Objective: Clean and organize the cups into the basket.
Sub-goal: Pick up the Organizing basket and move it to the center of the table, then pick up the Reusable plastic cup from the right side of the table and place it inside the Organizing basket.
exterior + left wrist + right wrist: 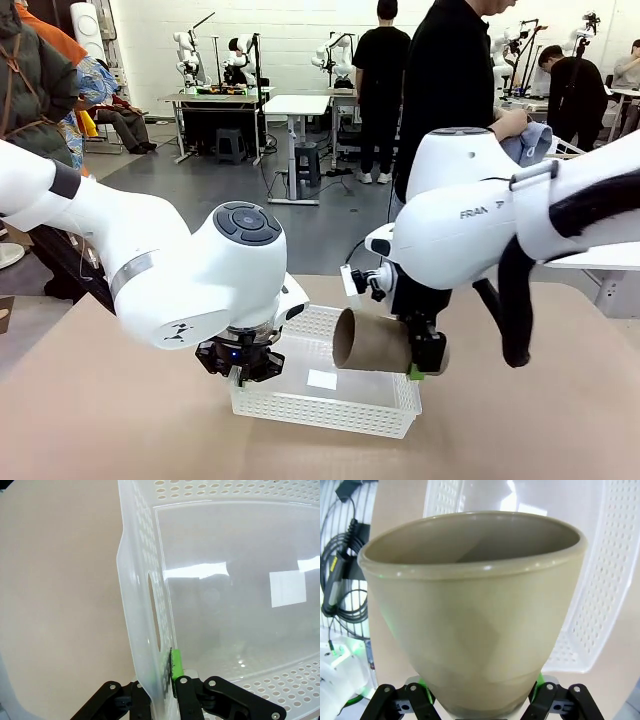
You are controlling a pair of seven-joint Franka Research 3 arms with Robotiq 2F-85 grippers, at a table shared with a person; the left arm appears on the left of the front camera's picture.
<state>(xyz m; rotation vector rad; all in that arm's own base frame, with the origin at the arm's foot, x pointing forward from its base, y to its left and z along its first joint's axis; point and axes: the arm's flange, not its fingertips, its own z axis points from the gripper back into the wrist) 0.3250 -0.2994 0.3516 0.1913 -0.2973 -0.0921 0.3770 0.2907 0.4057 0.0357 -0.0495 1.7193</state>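
L jaws clench the handle-side wall of the basket (320,405), likely to steady it on the desk (110,420), while R jaws grasp the tan cup (372,340) by its base, sideways just above the basket, mouth toward L jaws, prob. for laying it inside.

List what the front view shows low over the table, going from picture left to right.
First the left gripper, shut on the basket at its left wall → white sticker on the basket floor → tan cup, held sideways, mouth toward picture left → right gripper gripping the cup's base.
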